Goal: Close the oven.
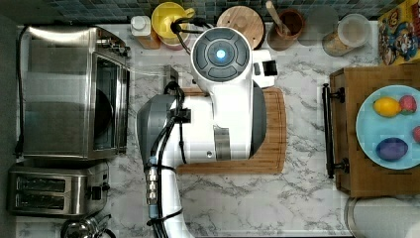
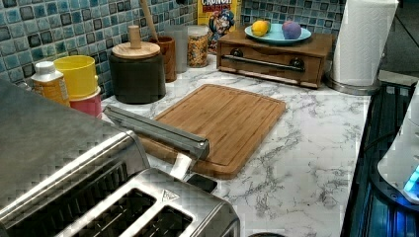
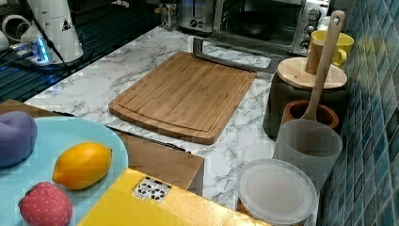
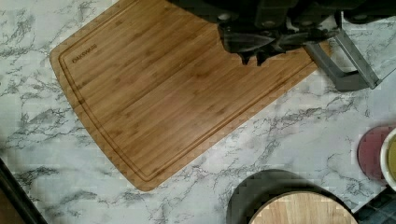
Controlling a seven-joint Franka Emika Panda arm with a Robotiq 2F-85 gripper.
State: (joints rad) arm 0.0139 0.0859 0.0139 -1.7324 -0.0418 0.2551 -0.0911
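Right under the wrist camera, the gripper point(image 4: 252, 58) hung with fingers nearly together, empty, high above the cutting board; it should hook underneath the handle and swing the oven point(image 1: 74, 91) door upward.

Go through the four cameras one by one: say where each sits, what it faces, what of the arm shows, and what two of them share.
Top view: overhead, looking straight down on the counter; the arm covers the cutting board.
Left view: low beside the toaster, facing along the counter; arm base at the left view's right.
Right view: beside the blue plate, facing the open oven; arm base far off.
Wrist view: on the arm, looking down; gripper.
All share the cutting board and oven door handle.
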